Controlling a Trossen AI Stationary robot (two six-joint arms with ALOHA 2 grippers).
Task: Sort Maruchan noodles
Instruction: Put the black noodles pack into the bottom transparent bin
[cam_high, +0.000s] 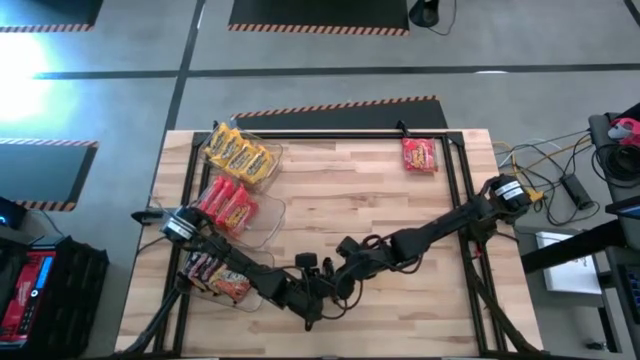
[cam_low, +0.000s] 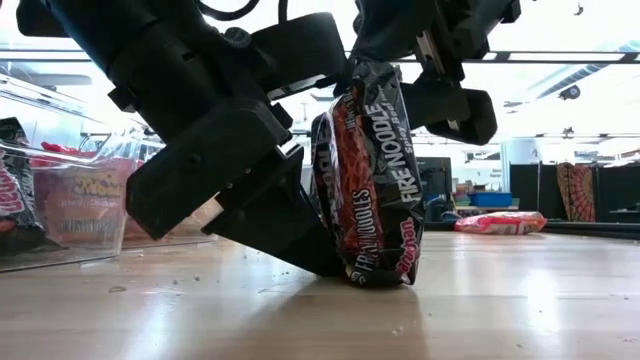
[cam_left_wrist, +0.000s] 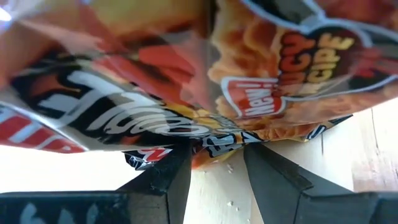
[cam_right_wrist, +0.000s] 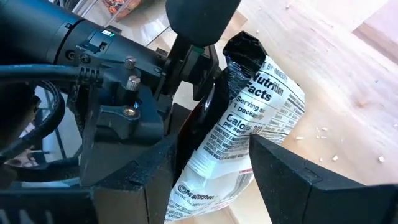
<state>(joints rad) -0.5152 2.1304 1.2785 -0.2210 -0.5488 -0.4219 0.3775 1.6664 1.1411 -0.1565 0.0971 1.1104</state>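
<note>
Near the table's (cam_high: 400, 200) front edge, both claws meet at a dark noodle packet (cam_low: 372, 175) standing upright on the wood. Left claw (cam_left_wrist: 214, 163) pinches its lower edge; right claw (cam_right_wrist: 211, 174) apparently straddles it, fingers parted. Bins (cam_high: 262, 215) stand nearby.

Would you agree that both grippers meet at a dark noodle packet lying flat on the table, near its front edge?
Not quite: the dark noodle packet is not lying flat. The low view shows it standing on its edge on the table, with the left gripper and the right gripper at it. The rest holds: they meet near the front edge, as the high view shows.
</note>
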